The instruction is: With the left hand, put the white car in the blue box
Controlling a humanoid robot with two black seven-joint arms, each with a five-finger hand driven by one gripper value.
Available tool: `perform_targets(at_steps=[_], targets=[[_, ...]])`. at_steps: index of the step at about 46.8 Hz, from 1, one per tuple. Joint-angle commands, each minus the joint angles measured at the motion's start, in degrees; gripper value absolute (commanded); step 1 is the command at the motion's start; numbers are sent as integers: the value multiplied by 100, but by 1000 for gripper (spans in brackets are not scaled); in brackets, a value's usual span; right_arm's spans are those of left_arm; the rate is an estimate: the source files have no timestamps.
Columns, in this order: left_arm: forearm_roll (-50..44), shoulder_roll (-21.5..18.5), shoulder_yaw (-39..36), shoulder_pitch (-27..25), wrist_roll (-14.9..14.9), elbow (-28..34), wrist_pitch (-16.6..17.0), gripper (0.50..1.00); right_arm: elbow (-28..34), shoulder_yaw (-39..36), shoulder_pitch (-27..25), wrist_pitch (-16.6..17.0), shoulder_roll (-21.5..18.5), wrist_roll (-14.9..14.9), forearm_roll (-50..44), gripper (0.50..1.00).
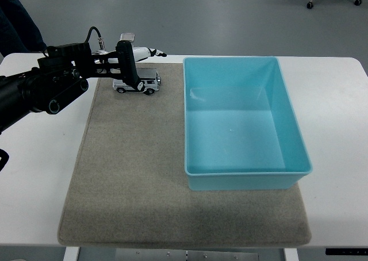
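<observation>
The left hand (129, 62) sits over the white car (138, 81) at about 11 o'clock on the mat, its black jointed fingers (131, 72) curved down across the car's near side while white-tipped fingers reach past the roof toward 1 o'clock. The fingers are open at the car's body and touch it, but do not grip it; the car's wheels rest on the mat.

The car is a small, boxy, glossy model with dark windows. It stands on a grey felt-like mat (132, 175), a rough-textured rectangle covering most of the smooth white table (333, 100). Just to the car's 3 o'clock, apart from it, stands the blue box (293, 129), a deep rectangular tub of smooth light-blue plastic with rounded corners and a thin rim.

The arm is black, built of ribbed links and round joints, with a thin cable looping above the wrist. Beyond the table at 12 o'clock lies a plain grey floor, with caster wheels (310, 4) at upper right.
</observation>
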State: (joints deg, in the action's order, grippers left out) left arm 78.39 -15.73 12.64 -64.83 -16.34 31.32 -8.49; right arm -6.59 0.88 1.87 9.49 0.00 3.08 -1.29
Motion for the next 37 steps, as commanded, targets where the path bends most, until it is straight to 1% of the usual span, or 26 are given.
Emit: perform_targets(at_steps=[1,12,16,22,37], targets=[[1,-8,-113,-4,-1,-3,32,996,0,0,-2,0,0,0,-3,936],[36,-44,-235,-30,-18,-38,67,996,0,0,-2,0,0,0,-3,936],[45,-44,-446,-47,-150,-55,128,994,0,0,-2,0,0,0,-3,936],[45,-44,-517,-47,-168,-64,330,994,0,0,-2,0,0,0,-3,936],[54,-44,-517,-74,-168,-64,366,981,9,0,-2,0,0,0,-3,936]])
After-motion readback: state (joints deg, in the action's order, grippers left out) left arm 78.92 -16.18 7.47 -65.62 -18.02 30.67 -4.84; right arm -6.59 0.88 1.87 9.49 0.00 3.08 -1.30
